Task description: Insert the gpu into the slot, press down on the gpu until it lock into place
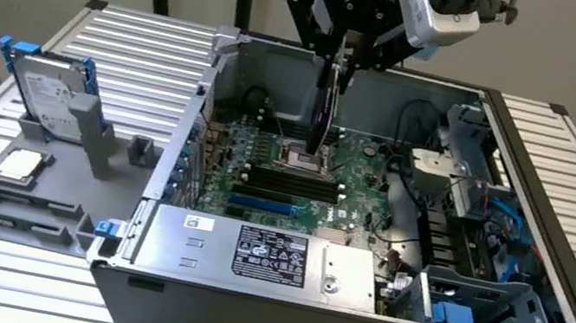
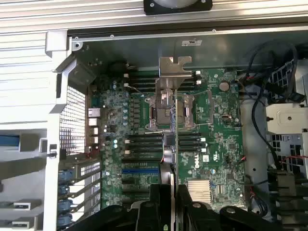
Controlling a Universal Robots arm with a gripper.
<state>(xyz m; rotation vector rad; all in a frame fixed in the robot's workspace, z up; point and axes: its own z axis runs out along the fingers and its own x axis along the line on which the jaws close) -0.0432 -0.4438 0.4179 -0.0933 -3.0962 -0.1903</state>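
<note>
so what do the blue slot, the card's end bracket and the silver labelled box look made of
Blue slot: looks like moulded plastic, with a uniform bright colour and a dull sheen.
Bracket on the card: probably bare sheet metal; it is thin and folded, with a pale grey shine.
Silver box: likely sheet steel, brushed-looking, with a printed label.

1. The gpu (image 1: 328, 111) was black, and its end bracket (image 2: 174, 72) was bare silver.
2. The slot (image 1: 263, 206) was bright blue; the memory slots (image 1: 290, 184) were black.
3. The motherboard (image 1: 364, 183) was green.
4. The power supply (image 1: 193, 242) was silver, with a black-and-white label.
5. The gripper (image 2: 171, 192) was black.
6. The table (image 1: 142, 49) was pale grey, striped with ribs.
7. The drive caddy (image 1: 12, 49) was blue.
</note>
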